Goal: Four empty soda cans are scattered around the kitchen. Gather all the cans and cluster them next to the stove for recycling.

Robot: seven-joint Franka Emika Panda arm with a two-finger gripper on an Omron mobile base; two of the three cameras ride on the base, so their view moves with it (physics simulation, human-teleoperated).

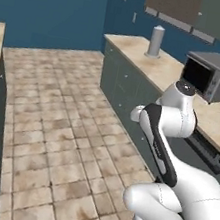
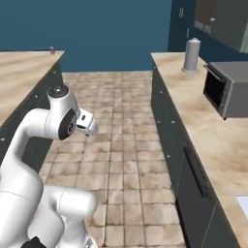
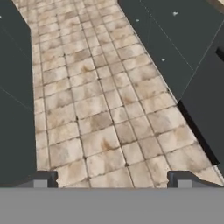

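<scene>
The fingers (image 3: 112,178) stand wide apart and hold nothing, their two dark tips rising at the near edge of the hand view over the tan tiled floor (image 3: 92,109) of the aisle, with dark cabinet fronts (image 3: 175,39) running along both sides. In the base views the arm (image 2: 58,121) is folded low over the aisle between two beige counters. On the right counter (image 2: 213,131) the microwave (image 2: 227,89) sits back from the front edge, its black door facing the aisle. Farther along that counter, near its far end, stands a tall grey cylinder (image 2: 192,55). At the far corner of the left counter (image 2: 24,72), close against the blue wall (image 2: 106,29), stands one small purple-pink can (image 2: 52,50), well apart from everything else.
</scene>
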